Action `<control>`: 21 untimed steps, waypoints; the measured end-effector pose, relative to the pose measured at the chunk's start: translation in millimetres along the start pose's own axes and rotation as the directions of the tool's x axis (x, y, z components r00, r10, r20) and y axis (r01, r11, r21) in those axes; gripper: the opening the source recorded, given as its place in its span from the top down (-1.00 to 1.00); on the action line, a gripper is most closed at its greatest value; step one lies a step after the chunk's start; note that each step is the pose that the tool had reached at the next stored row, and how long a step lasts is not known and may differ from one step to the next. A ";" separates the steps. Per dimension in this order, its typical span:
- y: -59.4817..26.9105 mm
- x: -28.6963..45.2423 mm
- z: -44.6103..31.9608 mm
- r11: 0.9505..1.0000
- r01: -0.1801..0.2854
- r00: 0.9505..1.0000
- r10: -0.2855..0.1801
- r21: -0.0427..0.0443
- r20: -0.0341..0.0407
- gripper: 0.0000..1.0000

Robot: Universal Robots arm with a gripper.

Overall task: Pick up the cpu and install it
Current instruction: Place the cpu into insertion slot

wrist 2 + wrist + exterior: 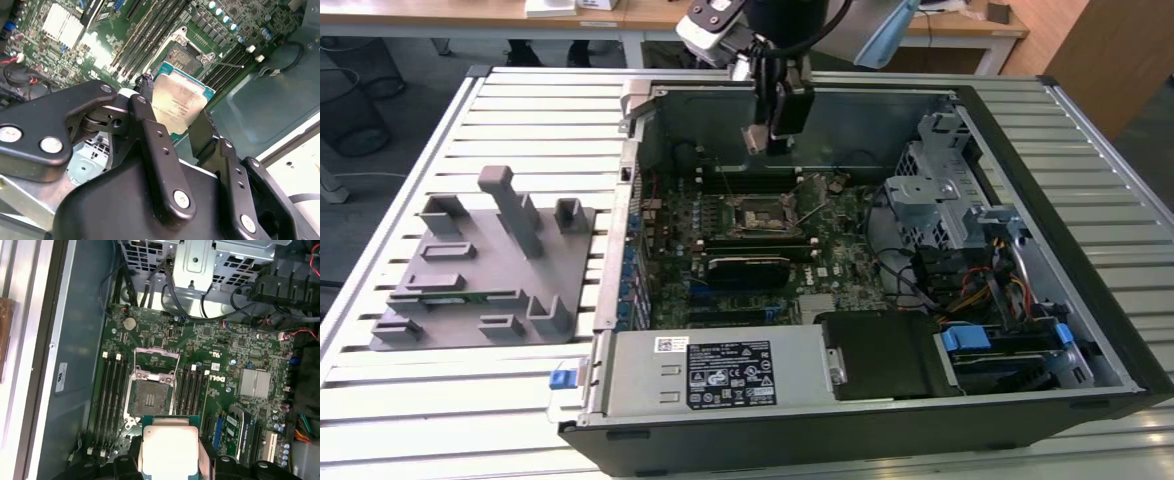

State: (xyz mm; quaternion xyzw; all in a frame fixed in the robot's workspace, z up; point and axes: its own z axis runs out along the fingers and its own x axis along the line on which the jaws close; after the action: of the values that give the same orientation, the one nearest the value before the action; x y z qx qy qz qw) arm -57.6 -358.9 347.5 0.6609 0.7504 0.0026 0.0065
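The gripper (176,109) clamps the cpu (182,100) by two opposite edges, likely to leave its underside free, roughly above the open socket (150,397) near the motherboard's (235,342) middle.

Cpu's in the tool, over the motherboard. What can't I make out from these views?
The cpu underside: faces away in both wrist views.
The tool and its grip on the cpu: too small in the exterior view.
The socket contacts: too small in the first wrist view; partly behind the cpu in the second wrist view.
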 end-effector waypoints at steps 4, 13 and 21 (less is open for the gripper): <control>0.6 5.0 4.6 1.000 -0.023 1.000 0.023 0.000 0.000 -0.06; 1.9 11.4 20.6 0.999 -0.032 0.999 0.032 0.000 0.000 -0.06; 2.7 12.4 30.0 0.998 -0.062 0.998 0.062 0.000 0.002 -0.06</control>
State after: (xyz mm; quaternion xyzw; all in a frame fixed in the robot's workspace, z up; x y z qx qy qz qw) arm -56.2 -346.4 317.4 0.6838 0.7296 0.0018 0.0072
